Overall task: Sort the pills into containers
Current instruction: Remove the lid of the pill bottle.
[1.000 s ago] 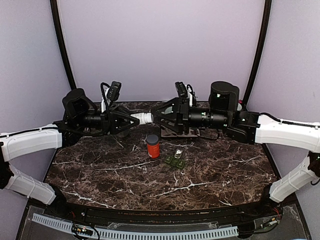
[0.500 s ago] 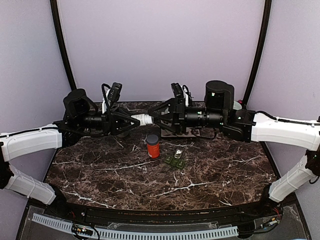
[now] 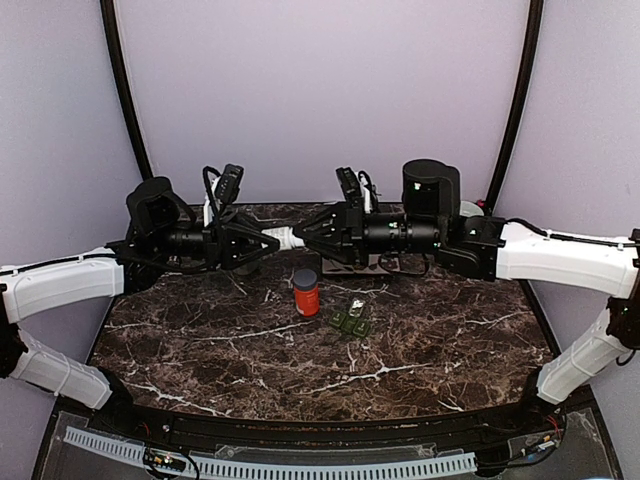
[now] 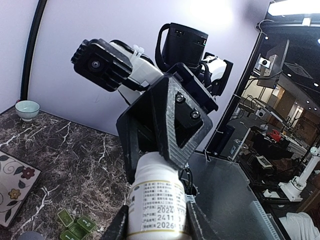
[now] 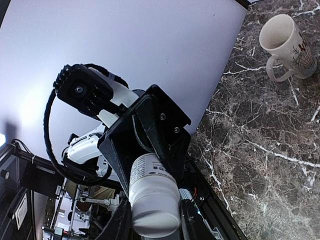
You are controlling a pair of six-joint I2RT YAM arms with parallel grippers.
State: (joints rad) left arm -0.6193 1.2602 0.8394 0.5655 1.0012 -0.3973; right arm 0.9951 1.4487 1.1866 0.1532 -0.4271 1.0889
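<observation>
A white pill bottle (image 3: 286,238) hangs level above the back of the table, held between both arms. My left gripper (image 3: 272,240) is shut on its labelled body (image 4: 157,200). My right gripper (image 3: 300,236) comes from the opposite side, and its fingers press both sides of the bottle's cap end (image 5: 152,205). In the wrist views, the left gripper (image 4: 157,222) and the right gripper (image 5: 154,222) each have the bottle filling their jaws. The dark green containers (image 3: 349,321) lie on the table below, also seen as the containers (image 4: 75,227). No pills show.
An orange bottle with a grey cap (image 3: 306,292) stands just left of the containers. A beige mug (image 5: 285,47) stands on the marble. A pale green bowl (image 4: 27,109) and a flowered mat (image 4: 12,185) lie at the table's edge. A dark stand (image 3: 360,263) sits behind.
My right arm has slid left until its jaws surround the bottle's cap end, and the jaws have narrowed onto it. The left arm and the bottle have stayed still.
</observation>
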